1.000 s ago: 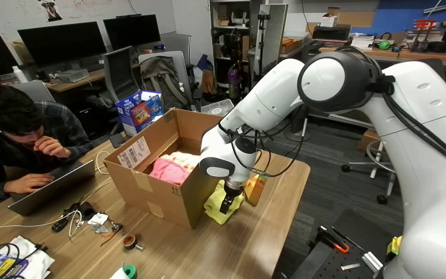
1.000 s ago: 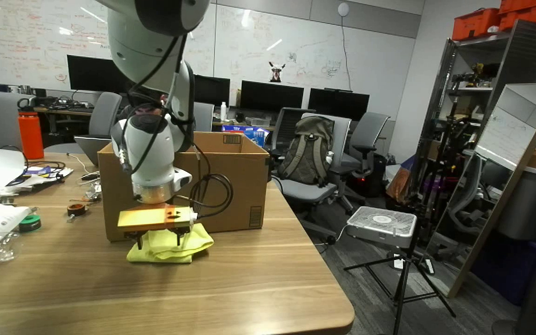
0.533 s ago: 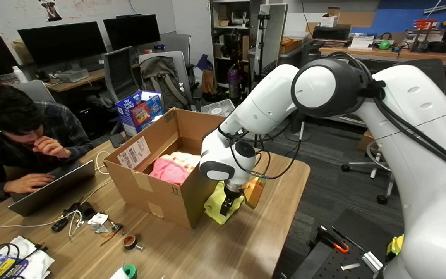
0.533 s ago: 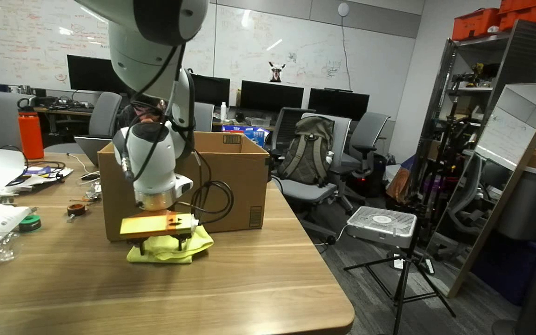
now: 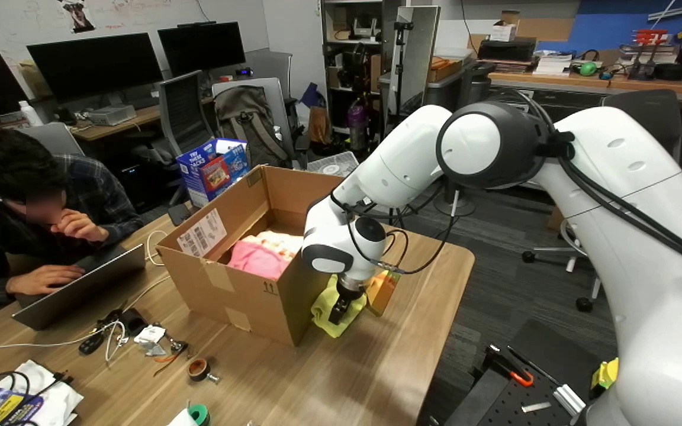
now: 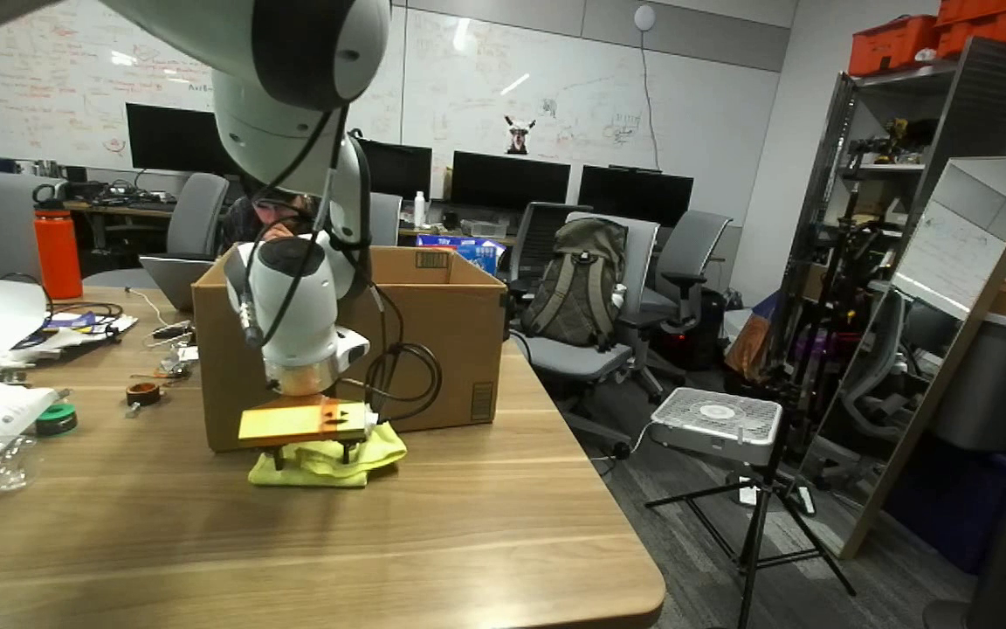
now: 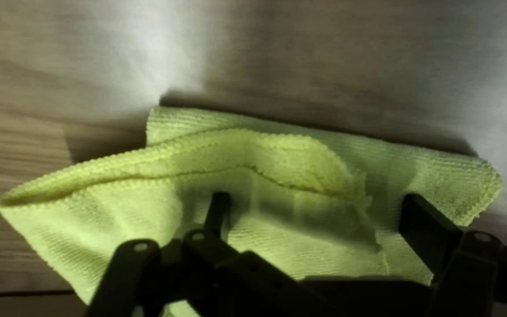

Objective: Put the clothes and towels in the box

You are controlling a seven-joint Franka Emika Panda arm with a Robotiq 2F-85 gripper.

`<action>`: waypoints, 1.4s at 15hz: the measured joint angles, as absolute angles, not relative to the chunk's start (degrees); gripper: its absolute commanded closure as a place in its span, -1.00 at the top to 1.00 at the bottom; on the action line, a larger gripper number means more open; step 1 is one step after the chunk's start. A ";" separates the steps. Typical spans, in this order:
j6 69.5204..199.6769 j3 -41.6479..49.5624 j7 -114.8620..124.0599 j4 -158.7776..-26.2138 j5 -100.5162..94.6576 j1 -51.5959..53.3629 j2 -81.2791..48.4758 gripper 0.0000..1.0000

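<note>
Box (image 5: pixel 249 299) and yellow cloth (image 7: pixel 275 211) just slid slightly. Fingers (image 7: pixel 427 231) apart over the cloth, nothing gripped. Grasp likely needs no re-aiming first.

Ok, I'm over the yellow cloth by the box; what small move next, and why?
I'd probably close the gripper: in the wrist view its jaws stand wide apart with the yellow cloth rumpled between them, so closing should bunch it up. Contact is hard to confirm. The cloth lies on the table beside the box, which already holds the pink cloth and cream cloth.
</note>
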State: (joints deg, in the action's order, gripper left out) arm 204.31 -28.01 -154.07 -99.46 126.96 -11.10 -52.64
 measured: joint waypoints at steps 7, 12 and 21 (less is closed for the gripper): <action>203.01 -23.20 -153.18 -94.67 126.23 -7.89 -54.00 0.30; 203.00 -20.41 -152.19 -92.43 126.23 -6.04 -54.14 -0.50; 203.23 -14.83 -148.62 -92.21 126.24 -2.29 -51.77 -0.90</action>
